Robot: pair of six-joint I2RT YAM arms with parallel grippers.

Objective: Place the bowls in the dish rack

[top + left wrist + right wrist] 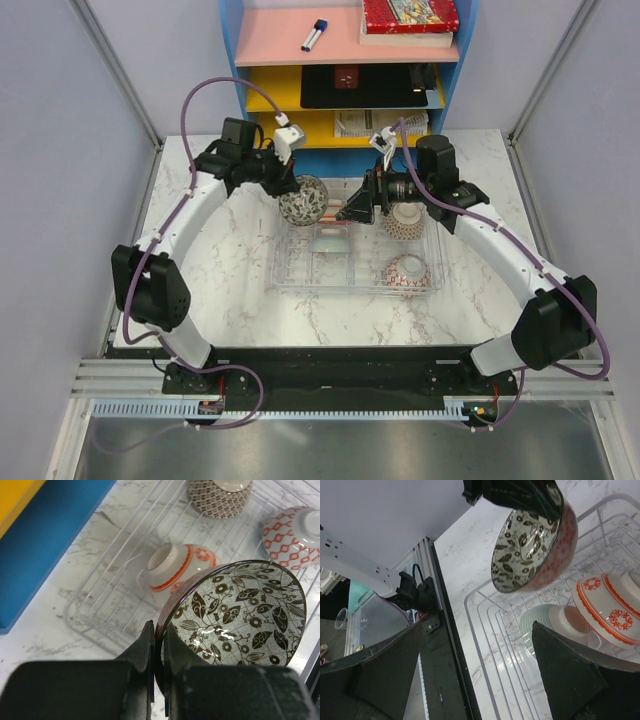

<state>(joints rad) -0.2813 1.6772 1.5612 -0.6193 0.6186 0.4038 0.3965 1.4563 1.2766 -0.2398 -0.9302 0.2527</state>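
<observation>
My left gripper (160, 630) is shut on the rim of a bowl with a dark leaf pattern inside and a red outside (240, 615). It holds the bowl tilted above the far left corner of the clear dish rack (285, 272). The same bowl (530, 550) hangs in the right wrist view too. My right gripper (477, 627) is open and empty over the rack's far middle. In the rack lie a grey-green bowl (540, 625), an upturned orange-red and white bowl (175, 572), a brown-patterned beige bowl (220, 495) and a red-lattice bowl (295, 530).
A blue shelf unit (232, 60) with pink and yellow shelves stands right behind the rack, holding a marker (314, 35) and books (408, 18). Grey enclosure walls close both sides. The marble table (220, 290) runs left and in front of the rack.
</observation>
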